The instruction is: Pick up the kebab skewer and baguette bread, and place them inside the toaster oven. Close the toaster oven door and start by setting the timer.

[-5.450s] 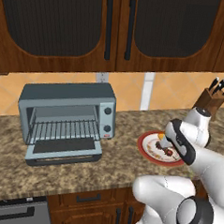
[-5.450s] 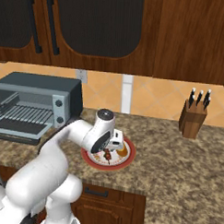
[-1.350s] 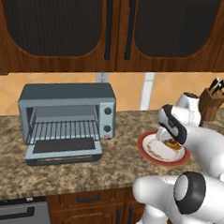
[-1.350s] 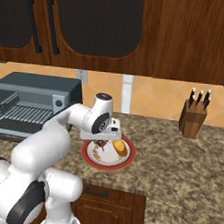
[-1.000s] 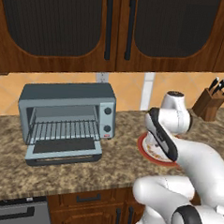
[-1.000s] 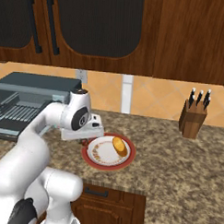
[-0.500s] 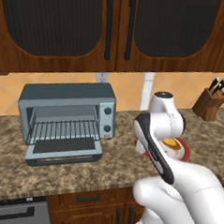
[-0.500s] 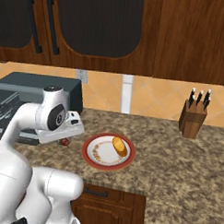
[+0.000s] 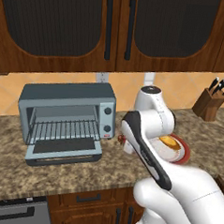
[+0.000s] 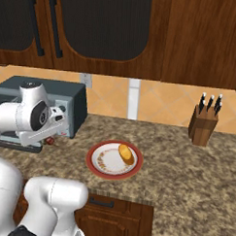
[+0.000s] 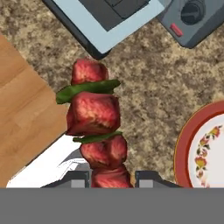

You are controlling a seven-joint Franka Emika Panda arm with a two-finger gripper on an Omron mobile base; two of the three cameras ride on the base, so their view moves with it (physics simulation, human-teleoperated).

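Gripper (image 11: 112,177) is clamped on the kebab skewer (image 11: 97,127), held in the air above the counter (image 9: 58,176) between the toaster oven (image 9: 66,120) & the plate (image 10: 100,168). Oven sits at the counter's back edge, left end; toaster oven door (image 9: 64,151) hangs open, flat toward the front edge. Baguette bread (image 10: 125,153) lies on the plate's right part, mid-counter. Knife block (image 10: 203,126) at the back edge, right.

Robot arm (image 9: 174,193): glossy white, rounded shell segments joined by dark grey joint bands, with a long dark seam along the forearm link. Circular grey cap on one joint housing. Gripper (image 11: 112,178) fingertips small, dark grey, square-ended.
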